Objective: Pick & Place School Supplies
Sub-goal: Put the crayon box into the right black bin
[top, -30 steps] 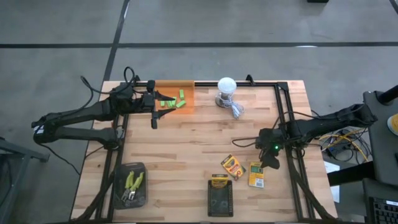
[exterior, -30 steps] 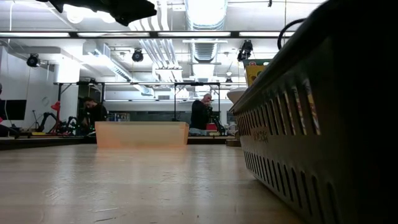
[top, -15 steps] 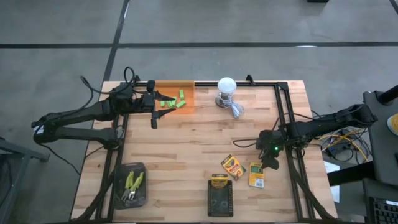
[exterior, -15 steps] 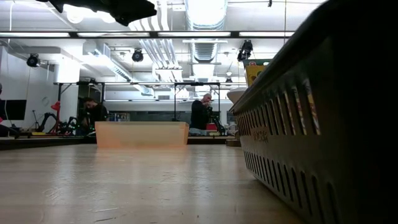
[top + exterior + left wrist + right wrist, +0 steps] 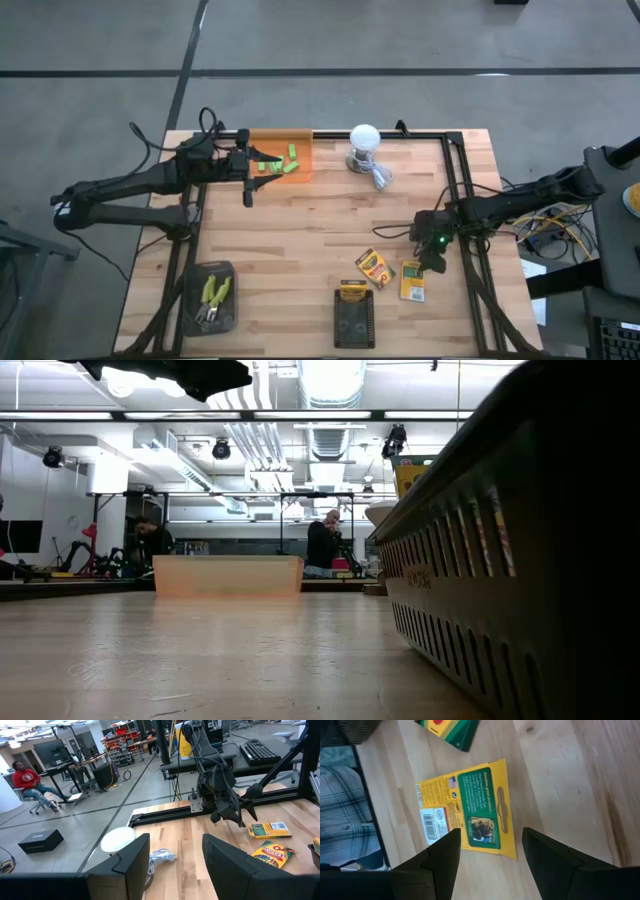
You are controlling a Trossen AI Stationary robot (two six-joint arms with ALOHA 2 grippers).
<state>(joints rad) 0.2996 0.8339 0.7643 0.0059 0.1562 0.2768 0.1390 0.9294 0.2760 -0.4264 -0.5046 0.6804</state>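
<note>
**benchrat:** Starting with your overhead view. Take the white bulb [image 5: 364,139] with its cable at the far edge of the table [image 5: 300,230] as the marker. Your left tool [image 5: 247,180] sits off to the bulb's left, right at the orange tray [image 5: 303,140] holding the green blocks [image 5: 276,164]. Your right tool [image 5: 435,262] is toward the near right from the bulb, just above the crayon box [image 5: 412,281] lying closest to the right rail. A second crayon box [image 5: 375,268] lies just left of that one, and a third [image 5: 352,291] is at the top of the black basket [image 5: 353,325], near edge. The plier tools [image 5: 213,293] are in the dark tray [image 5: 192,315], way off near-left of the bulb.

**tablecam_tom:** And the low view?

**benchrat:** Not much there. The basket wall [image 5: 500,560] fills the right side, the orange tray [image 5: 228,575] is far across the wood, and people are back in the room behind.

**tablecam_tom:** Wrist cams?

**benchrat:** Your left wrist shows its fingers [image 5: 132,865] spread wide with nothing between them, the bulb [image 5: 118,840] just beyond, and the other arm over two crayon boxes [image 5: 269,829]. Your right wrist looks down on the crayon box [image 5: 465,810] flat on the wood, fingers [image 5: 445,860] wide apart, holding nothing, box showing in the gap.
</note>
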